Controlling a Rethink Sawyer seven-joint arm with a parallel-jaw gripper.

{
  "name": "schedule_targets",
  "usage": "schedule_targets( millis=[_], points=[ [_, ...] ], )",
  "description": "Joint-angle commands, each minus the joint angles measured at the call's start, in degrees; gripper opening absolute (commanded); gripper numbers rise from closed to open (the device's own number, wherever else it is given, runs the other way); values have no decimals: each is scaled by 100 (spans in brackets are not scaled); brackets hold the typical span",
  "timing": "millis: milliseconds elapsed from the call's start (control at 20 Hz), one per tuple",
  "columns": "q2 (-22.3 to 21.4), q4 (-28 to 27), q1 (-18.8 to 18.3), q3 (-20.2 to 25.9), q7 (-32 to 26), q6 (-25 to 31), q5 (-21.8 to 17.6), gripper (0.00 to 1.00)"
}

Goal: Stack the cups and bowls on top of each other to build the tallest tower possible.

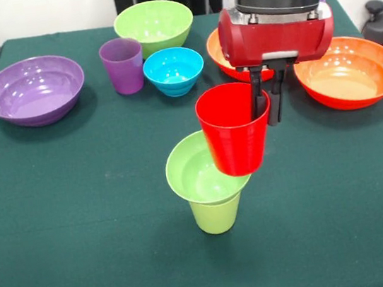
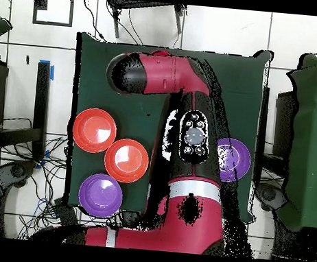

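My gripper [image 1: 267, 115] is shut on the red cup [image 1: 235, 137], one finger inside its right rim and one outside. The cup hangs upright and slightly tilted, with its base over the right rim of the small lime-green bowl [image 1: 194, 171]. That bowl rests on the lime-green cup [image 1: 216, 217] at the table's middle. I cannot tell whether the red cup touches the bowl. Further back stand the purple cup [image 1: 122, 66], the small blue bowl [image 1: 174, 71] and the medium lime-green bowl [image 1: 154, 24]. In the overhead view the arm [image 2: 192, 136] hides the gripper and the stack.
A wide purple bowl [image 1: 34, 90] sits at the left of the green table [image 1: 83, 237]. One orange bowl [image 1: 349, 71] lies right of the gripper, and another [image 1: 215, 49] shows partly behind it. Overhead, two orange bowls [image 2: 95, 129] [image 2: 126, 160] and two purple bowls [image 2: 100, 195] [image 2: 233, 159] show.
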Motion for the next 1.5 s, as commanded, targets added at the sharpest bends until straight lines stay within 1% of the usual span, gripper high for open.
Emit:
schedule_targets(
  millis=[50, 250, 450, 1000, 1100, 1250, 1500],
  points=[
    [327, 361, 113, -7, 296, -226, -348, 0],
    [325, 388, 131, -61, 319, -320, -374, 0],
    [315, 431, 69, -11, 232, -394, -356, 0],
    [321, 428, -69, 102, -51, -346, -325, 0],
    [322, 463, -77, 111, -35, -354, -314, 0],
    [288, 576, -29, 21, 151, -487, -326, 0],
    [221, 741, -55, 21, 171, -553, -319, 0]
  ],
)
